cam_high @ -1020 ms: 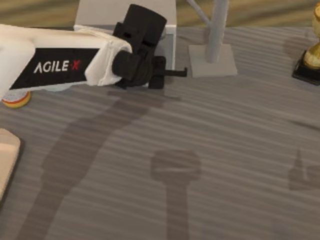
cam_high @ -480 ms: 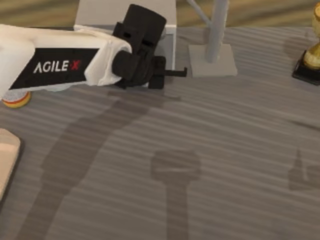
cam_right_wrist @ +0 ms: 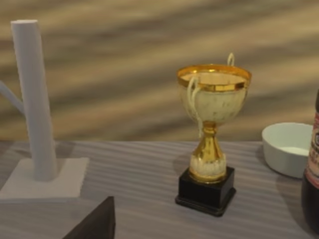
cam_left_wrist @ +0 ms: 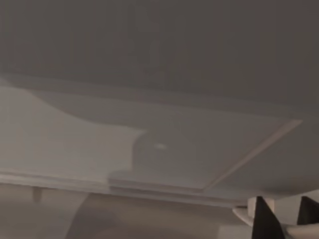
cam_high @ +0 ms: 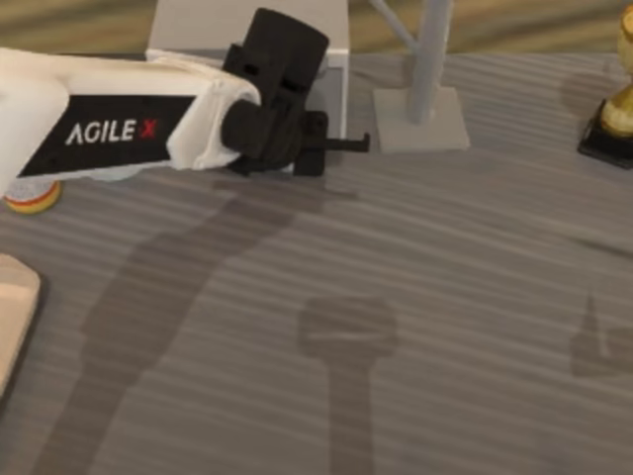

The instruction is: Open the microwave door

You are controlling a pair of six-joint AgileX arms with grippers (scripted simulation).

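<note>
Microwave (cam_high: 198,25) (far-left table) fronted by left gripper (cam_high: 346,144); bowl (cam_right_wrist: 289,147) shows no contents.

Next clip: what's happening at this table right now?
The left arm is reaching across the table to the microwave at the far edge, its gripper low at the front by the microwave door, which fills the left wrist view from very close. Whether the door has begun to open cannot be told. The right arm is outside the top view; its wrist camera faces a gold trophy, a white bowl and the grey pole stand.
</note>
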